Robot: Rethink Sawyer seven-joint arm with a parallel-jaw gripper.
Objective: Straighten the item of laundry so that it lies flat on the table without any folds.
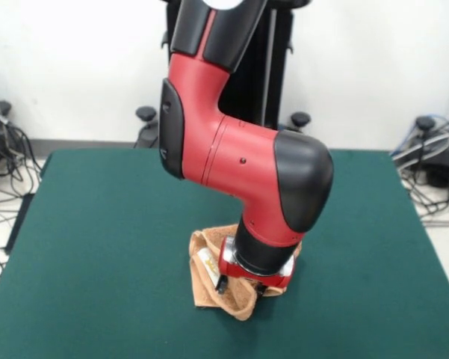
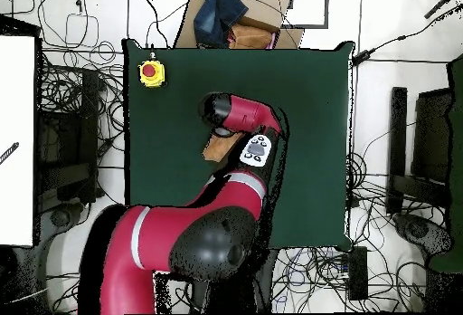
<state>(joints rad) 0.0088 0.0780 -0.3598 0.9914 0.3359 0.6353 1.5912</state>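
Orange-tan terry cloth, the crumpled towel [image 1: 209,280], lies bunched directly beneath the gripper [image 1: 241,287], on the near half of the dark green cloth-topped table [image 1: 97,224] in the front view. The towel is folded over on itself in a lumpy heap, not flat. Its long axis runs from the far left of the gripper toward the near right, ending in a rounded fold just in front of the gripper's tips. A pale strip, possibly the label, shows on the cloth just left of the gripper. The dark fingers reach down into or onto the cloth; they stand wide apart, not clamped on the towel.

Above the gripper rises the red and black arm [image 1: 239,149], bent at a large black-capped elbow and leaning up to the top edge of the picture.

In the overhead view, only a tan corner of the towel [image 2: 217,146] peeks out beside the arm [image 2: 240,117], which covers the gripper. Well apart from the gripper, near a table corner, sits a yellow box with a red round button [image 2: 151,72]. Beyond the table edge lies a brown cardboard sheet with dark blue cloth [image 2: 222,13] on it.
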